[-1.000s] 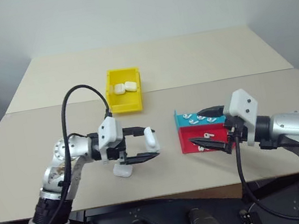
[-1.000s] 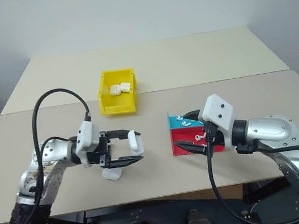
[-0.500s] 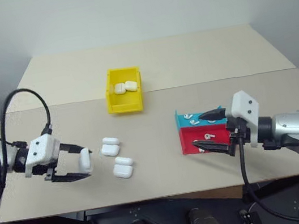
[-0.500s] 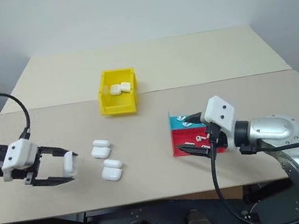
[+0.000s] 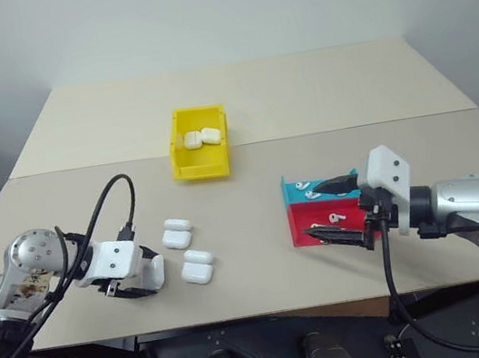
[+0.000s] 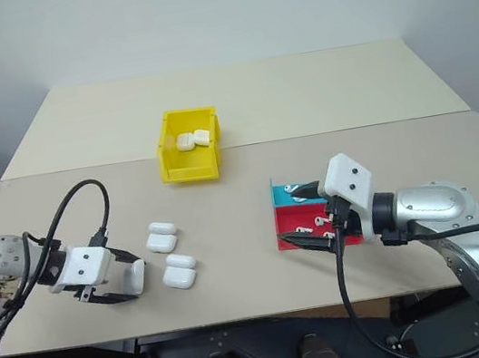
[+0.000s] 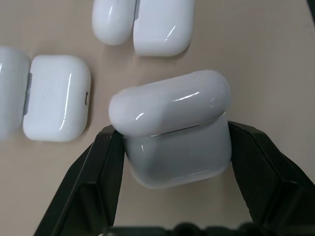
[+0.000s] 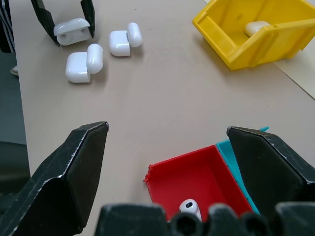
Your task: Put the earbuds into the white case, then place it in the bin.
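A: Near edge of the beige bench [image 5: 256, 167]: what sits between the left gripper [image 7: 173, 147] jaws?

B: A small glossy white case [image 7: 174, 130], its lid ajar, standing on the bench; both jaws press its sides. Two identical cases [image 5: 187, 252] lie just beside it.

A: And the right gripper [image 5: 333, 214]?

B: Jaws spread wide above the red tray [image 5: 325, 220], where tiny white earbuds [image 5: 333, 217] lie; more lie in the blue tray [image 5: 310, 189].

A: Farther back?

B: The yellow plastic bin [image 5: 202, 155], two cases inside.
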Available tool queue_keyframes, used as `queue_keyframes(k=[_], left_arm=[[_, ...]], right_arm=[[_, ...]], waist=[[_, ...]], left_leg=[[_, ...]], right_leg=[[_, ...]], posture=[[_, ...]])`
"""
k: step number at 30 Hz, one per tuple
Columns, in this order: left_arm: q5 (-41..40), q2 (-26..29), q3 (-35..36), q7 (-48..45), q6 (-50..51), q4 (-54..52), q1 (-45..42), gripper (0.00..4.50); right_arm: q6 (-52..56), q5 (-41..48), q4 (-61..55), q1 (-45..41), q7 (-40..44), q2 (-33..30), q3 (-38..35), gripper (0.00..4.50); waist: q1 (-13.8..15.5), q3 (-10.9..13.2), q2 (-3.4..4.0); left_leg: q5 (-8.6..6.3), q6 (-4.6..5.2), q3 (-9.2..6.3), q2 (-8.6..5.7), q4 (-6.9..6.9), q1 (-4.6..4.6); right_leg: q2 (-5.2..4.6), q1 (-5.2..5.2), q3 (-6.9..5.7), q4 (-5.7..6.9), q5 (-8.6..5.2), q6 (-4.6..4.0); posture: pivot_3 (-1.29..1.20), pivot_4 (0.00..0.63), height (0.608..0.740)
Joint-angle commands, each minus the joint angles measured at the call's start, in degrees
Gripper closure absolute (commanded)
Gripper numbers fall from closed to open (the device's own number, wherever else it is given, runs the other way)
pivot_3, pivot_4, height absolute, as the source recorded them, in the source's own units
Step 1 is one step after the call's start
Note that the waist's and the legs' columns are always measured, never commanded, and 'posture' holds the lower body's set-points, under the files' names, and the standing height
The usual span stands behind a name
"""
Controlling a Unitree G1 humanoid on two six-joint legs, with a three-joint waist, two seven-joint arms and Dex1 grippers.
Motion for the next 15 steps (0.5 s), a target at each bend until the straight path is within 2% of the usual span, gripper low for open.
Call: queue_keyframes(k=[1,2,7,12,15], left_arm=[[0.52,0.61,-0.61,-1.70,0.57,1.14,-0.90,0.31],[0.22,0.77,-0.51,-2.06,0.67,1.01,-0.81,0.02],[2.83,2.64,-1.13,-2.26,5.25,-1.51,-1.28,0.02],[5.94,5.07,-2.94,-4.51,18.99,-8.33,-4.56,0.02],[4.78,6.38,-4.61,-6.29,25.89,-12.07,-6.11,0.02]], right_arm=[[-1.54,0.49,-2.29,0.45,-0.16,-0.04,-1.88,0.00],[-1.53,0.60,-2.48,0.64,-0.17,-0.09,-2.02,0.00],[-1.73,0.74,-2.81,1.26,0.00,-0.18,-2.16,0.00],[-2.16,0.56,-2.25,0.95,0.17,0.19,-1.62,0.00],[-2.53,0.27,-1.85,0.76,0.20,0.47,-1.18,0.00]], waist=[[-0.18,0.00,0.00],[-0.32,-0.01,0.01],[-0.57,-0.01,0.01],[-0.42,-0.01,0.01],[-0.39,-0.01,0.01]], left_leg=[[0.02,0.03,-0.01,0.01,0.01,-0.01],[0.03,0.04,-0.02,0.01,0.01,0.00],[0.03,0.04,-0.01,0.01,0.01,0.00],[0.03,0.04,-0.03,0.02,0.02,-0.01],[0.03,0.04,-0.03,0.02,0.08,-0.04]], right_leg=[[0.02,0.00,0.00,0.02,-0.03,0.05],[0.02,0.00,0.00,0.02,-0.03,0.04],[0.02,-0.01,0.02,0.03,0.00,0.08],[0.06,-0.02,0.02,0.06,-0.01,0.11],[0.05,-0.02,0.02,0.05,-0.02,0.11]], posture=[[0.00,0.150,0.740],[0.00,0.150,0.740],[0.00,0.150,0.740],[0.00,0.150,0.740],[0.00,0.150,0.740]])
